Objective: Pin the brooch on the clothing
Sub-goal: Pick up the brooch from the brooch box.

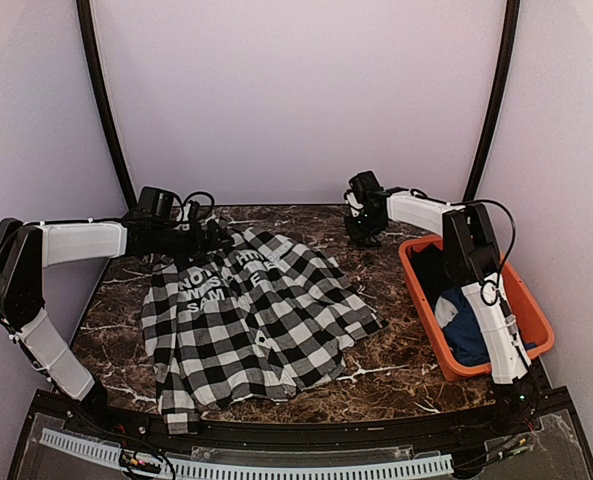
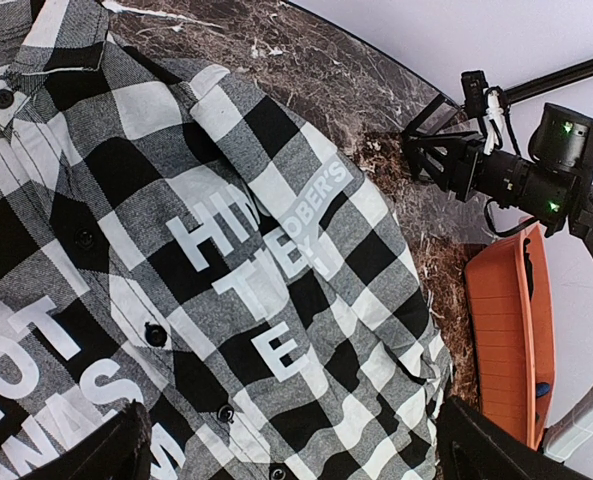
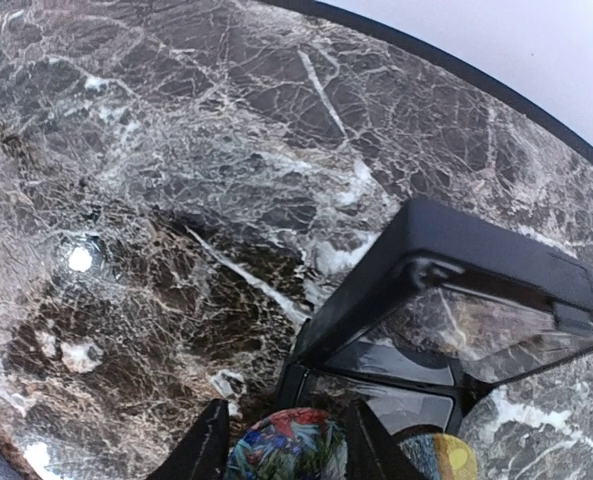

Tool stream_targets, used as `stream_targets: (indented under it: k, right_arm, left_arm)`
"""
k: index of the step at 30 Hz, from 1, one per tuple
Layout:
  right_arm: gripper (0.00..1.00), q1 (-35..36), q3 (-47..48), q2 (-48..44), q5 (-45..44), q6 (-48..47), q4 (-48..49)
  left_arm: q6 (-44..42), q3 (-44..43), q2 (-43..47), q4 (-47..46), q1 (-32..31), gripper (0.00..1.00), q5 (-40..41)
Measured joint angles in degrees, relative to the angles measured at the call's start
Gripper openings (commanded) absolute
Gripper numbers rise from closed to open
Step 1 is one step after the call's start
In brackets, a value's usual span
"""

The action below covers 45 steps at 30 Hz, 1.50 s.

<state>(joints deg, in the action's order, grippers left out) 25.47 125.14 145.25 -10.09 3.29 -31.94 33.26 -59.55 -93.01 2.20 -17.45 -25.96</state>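
We see a black-and-white checked shirt (image 1: 266,320), white-lettered; brown white-veined marble surface (image 1: 396,355); orange bin (image 2: 501,340); multicoloured brooch (image 3: 286,448).

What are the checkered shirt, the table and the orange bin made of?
The checked shirt looks like soft woven cloth, maybe flannel: matte, wrinkled, folded. The table looks like polished marble or an imitation: white veins, glints. The orange bin looks like smooth plastic: even colour, thin rim.

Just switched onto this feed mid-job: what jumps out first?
The black-and-white checked shirt with big white lettering, spread across the middle of the marble table. Next, the orange bin at the right edge holding a dark blue garment. At the far side, a colourful round brooch sits between the fingers of the right gripper, beside a clear black-framed box.
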Motion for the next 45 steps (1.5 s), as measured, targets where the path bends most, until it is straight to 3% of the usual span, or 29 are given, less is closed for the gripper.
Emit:
stream_targets:
  k: [8,12,22,45]
  right_arm:
    - [0.31,0.42,-2.21,-4.59,0.17,-0.02,0.55]
    - [0.51,0.79,-2.84,-7.41,0.59,-0.07,1.40]
    - [0.65,0.72,-1.73,-5.90,0.72,0.04,1.07]
    - [0.63,-1.01,-1.84,-1.95,4.04,1.60,-1.29]
  left_arm:
    - [0.02,0.02,0.00,0.00,0.00,0.99,-0.02]
    - [0.02,0.02,0.00,-0.02,0.00,0.99,-0.04]
    - [0.24,0.02,0.00,-0.13,0.00,0.99,-0.20]
    - [0.26,0.02,-0.15,-0.44,0.00,0.99,-0.44]
